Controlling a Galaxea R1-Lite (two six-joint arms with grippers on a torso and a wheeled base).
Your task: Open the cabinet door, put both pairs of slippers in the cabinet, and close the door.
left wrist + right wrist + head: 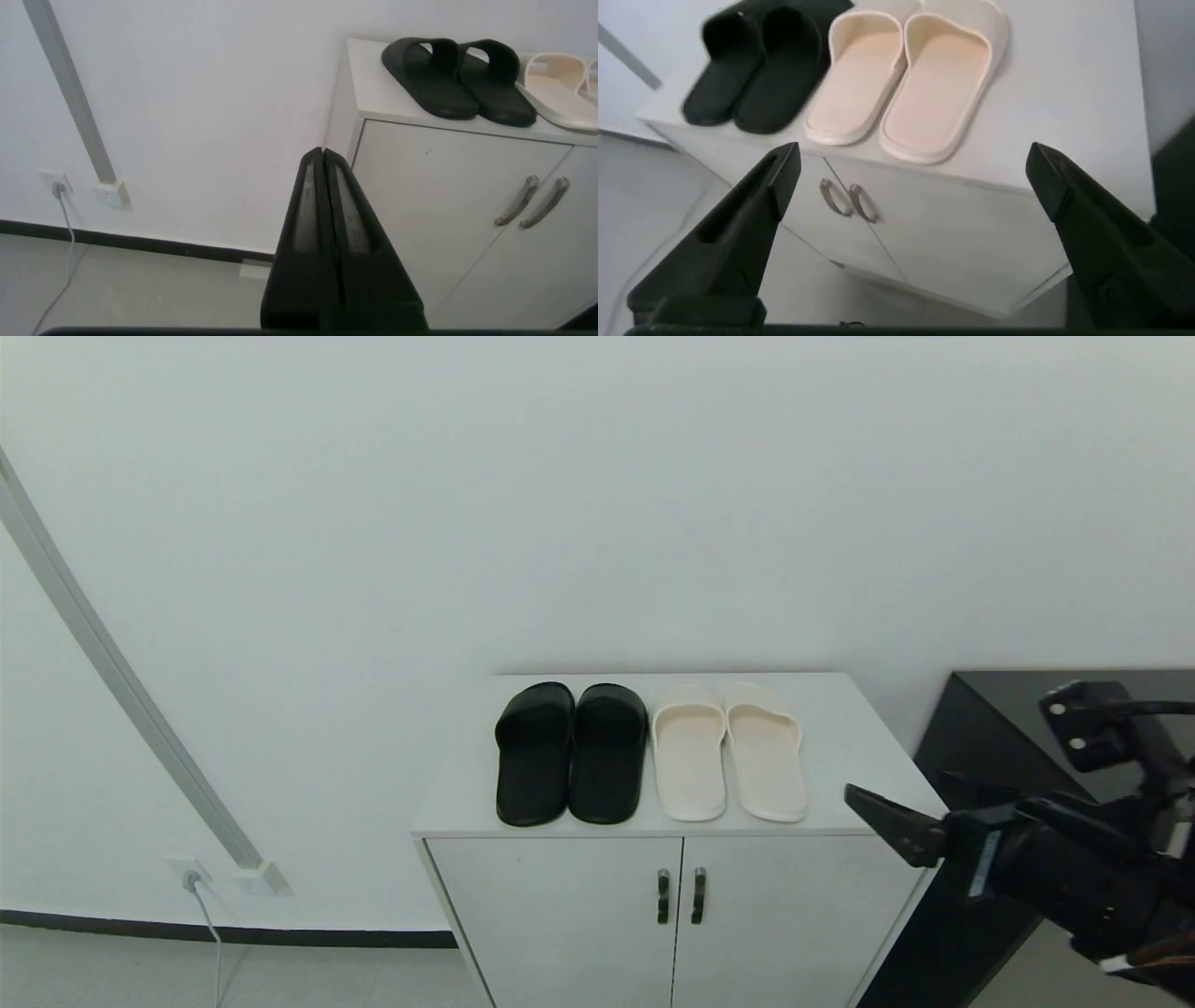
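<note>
A white two-door cabinet [560, 924] stands against the wall with both doors closed, its two dark handles [680, 895] meeting at the middle. On its top [859, 756] a black pair of slippers [569, 753] lies beside a cream pair of slippers [729, 753]. My right gripper [920, 812] hangs open off the cabinet's right front corner, level with its top. In the right wrist view, that gripper [915, 173] frames the cream slippers [910, 79] and the handles [845, 198]. My left gripper [323, 159] is shut and empty, left of the cabinet, with the black slippers [458, 75] farther off.
A black table [990, 728] stands a little off the cabinet's right side. On the wall to the left, a grey conduit [112, 663] slopes down to a socket with a plugged cable [191, 875]. Open floor [233, 980] lies left of the cabinet.
</note>
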